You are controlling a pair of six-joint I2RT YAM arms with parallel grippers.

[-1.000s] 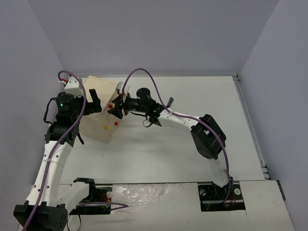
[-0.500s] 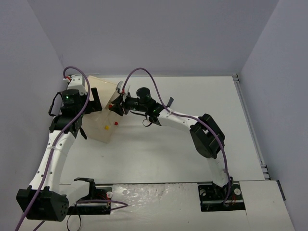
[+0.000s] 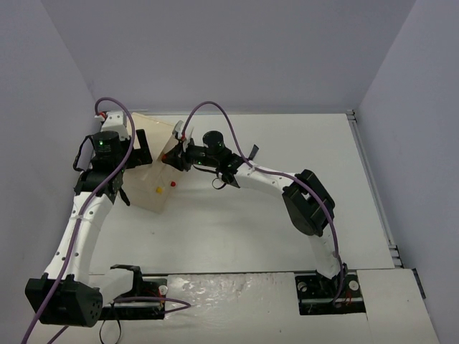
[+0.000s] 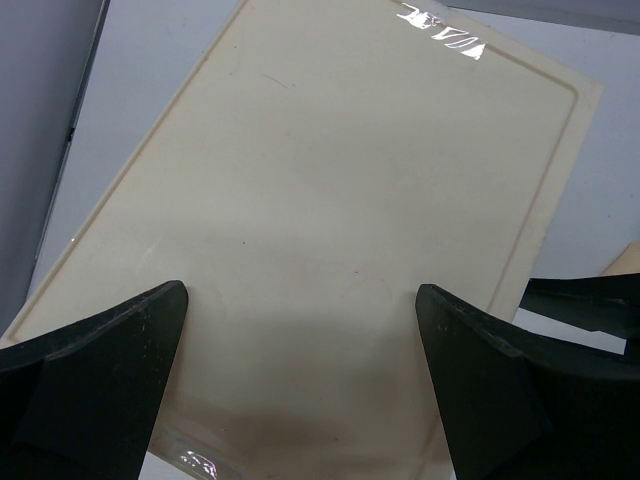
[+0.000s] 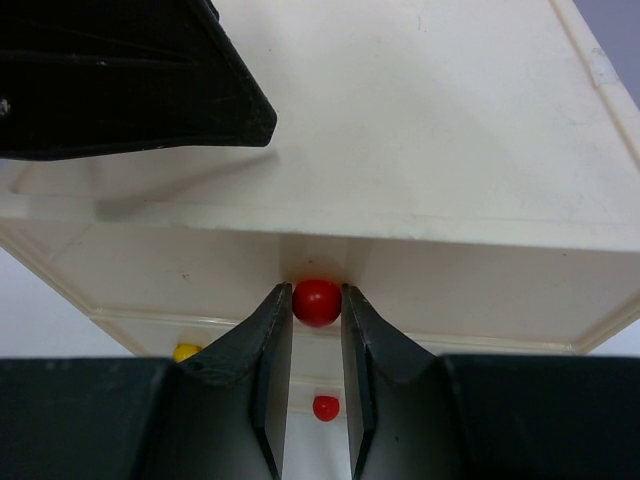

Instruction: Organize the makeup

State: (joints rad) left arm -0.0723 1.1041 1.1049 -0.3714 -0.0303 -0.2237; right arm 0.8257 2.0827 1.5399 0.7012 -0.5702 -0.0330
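Your right gripper [image 5: 316, 293] pinched on the upper red knob [image 5: 317, 303] of the beige box [image 5: 430, 150], your left gripper [image 4: 300, 300] spread wide above its top.

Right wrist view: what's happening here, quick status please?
Right gripper pinching box's upper red knob. Left gripper open above box top. No makeup visible. Nothing blocking.

The box lid [image 4: 320, 200] is finished in a smooth cream surface with a soft sheen; a bright glare patch is shown near its far edge. Whether wood or plastic lies beneath cannot be told. The red knob [image 5: 317, 301] is glossy and smooth, with a small highlight. The right fingers [image 5: 265, 380] and left fingers [image 4: 90, 390] are formed in matt black plastic. The counter [image 3: 287, 143] is finished in matt white.
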